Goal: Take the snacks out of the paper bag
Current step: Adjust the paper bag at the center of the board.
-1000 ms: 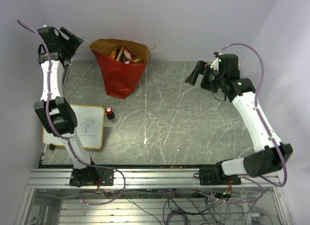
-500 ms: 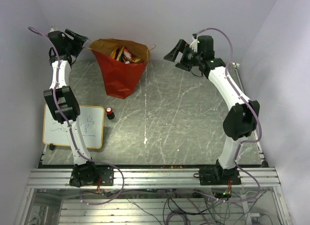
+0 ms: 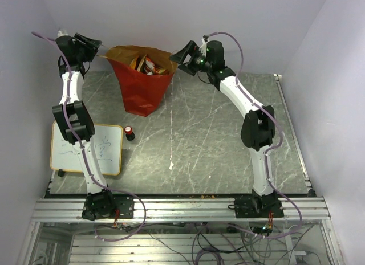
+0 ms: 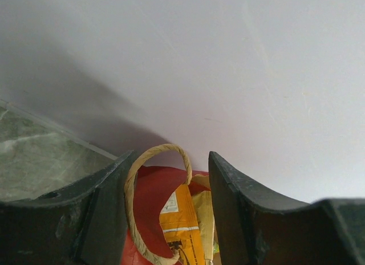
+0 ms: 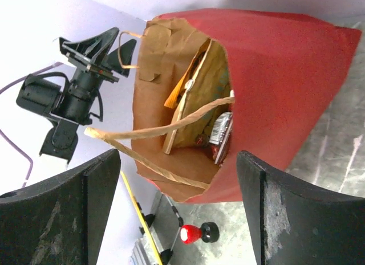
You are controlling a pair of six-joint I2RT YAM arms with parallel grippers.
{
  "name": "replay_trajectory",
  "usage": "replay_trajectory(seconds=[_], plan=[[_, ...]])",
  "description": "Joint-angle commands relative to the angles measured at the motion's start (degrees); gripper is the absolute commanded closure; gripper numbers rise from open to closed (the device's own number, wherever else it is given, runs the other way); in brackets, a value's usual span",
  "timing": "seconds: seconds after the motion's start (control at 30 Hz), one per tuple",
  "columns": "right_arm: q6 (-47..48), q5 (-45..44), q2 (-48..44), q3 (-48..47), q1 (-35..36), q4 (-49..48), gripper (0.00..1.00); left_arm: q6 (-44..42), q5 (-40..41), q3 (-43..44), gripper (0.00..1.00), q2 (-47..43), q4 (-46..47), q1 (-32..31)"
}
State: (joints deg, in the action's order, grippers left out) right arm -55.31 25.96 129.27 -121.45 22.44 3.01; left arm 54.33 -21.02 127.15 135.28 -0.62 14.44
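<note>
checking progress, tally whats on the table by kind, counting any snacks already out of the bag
paper bag: 1
whiteboard: 1
red-and-black cylinder: 1
snacks lying outside the bag: 0, the visible ones are all inside it
total: 3
not counted: a dark speck by the whiteboard's corner, too small to tell

Light bright, even, diffuse; overhead view sharp edge to edge, slight violet cast. Left wrist view: broad soft grey shadow across the plain white wall (darkest low left, by the grey-green stone counter); left gripper's black fingers fairly sharp. Right wrist view: large red paper bag crisp, right gripper's dark fingers soft.
</note>
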Motion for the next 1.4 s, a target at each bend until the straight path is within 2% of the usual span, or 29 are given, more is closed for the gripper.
replay_trajectory(seconds=[0.0, 0.27, 0.4, 0.6, 0.73, 0.83, 1.0, 1.1, 1.17, 1.2, 1.37], plan=[[0.05, -1.81, -0.07, -3.59, 1.93, -5.11, 0.18, 2.22, -2.16, 2.32, 0.39, 1.54, 3.67, -0.02], [2.16, -4.26, 1.30, -5.08, 2.09, -3.87, 0.16, 5.16, -3.70, 4.02, 0.48, 2.81, 7.25, -0.16], [1.43, -3.82, 4.13, -9.87, 2.31, -2.87, 0.19, 6.47, -3.99, 3.98, 0.55, 2.38, 8.21, -0.31], [-1.37, -3.67, 5.06, -10.73, 2.35, -6.12, 0.42, 7.54, -6.15, 7.21, 0.62, 2.79, 10.58, -0.74], [-2.45, -3.13, 4.97, -10.54, 2.18, -6.31, 0.64, 7.62, -6.49, 7.85, 0.77, 1.49, 11.20, -1.23], [-2.89, -3.49, 4.18, -9.71, 2.17, -6.95, 0.66, 7.97, -6.65, 7.64, 0.86, 0.19, 11.00, -1.82], [-2.54, -3.24, 4.48, -11.31, 2.11, -6.03, 0.71, 8.43, -7.15, 6.49, 0.91, -1.62, 10.57, -3.71], [-3.74, -1.79, 2.89, -8.07, 1.43, -7.84, 0.85, 8.95, -8.82, 6.51, 0.92, -1.78, 10.50, -5.42], [-5.05, 0.02, 1.02, -4.98, 0.41, -9.45, 0.98, 11.12, -10.23, 6.20, 0.93, -1.97, 11.71, -6.24], [-5.43, 0.82, -0.47, -3.35, -0.28, -10.11, 1.00, 12.17, -10.85, 5.84, 0.93, -2.27, 12.45, -6.61], [-3.47, 1.77, -8.58, 4.90, -2.40, -10.23, 1.00, 12.47, -11.78, 4.43, 0.93, -5.16, 12.75, -9.30]])
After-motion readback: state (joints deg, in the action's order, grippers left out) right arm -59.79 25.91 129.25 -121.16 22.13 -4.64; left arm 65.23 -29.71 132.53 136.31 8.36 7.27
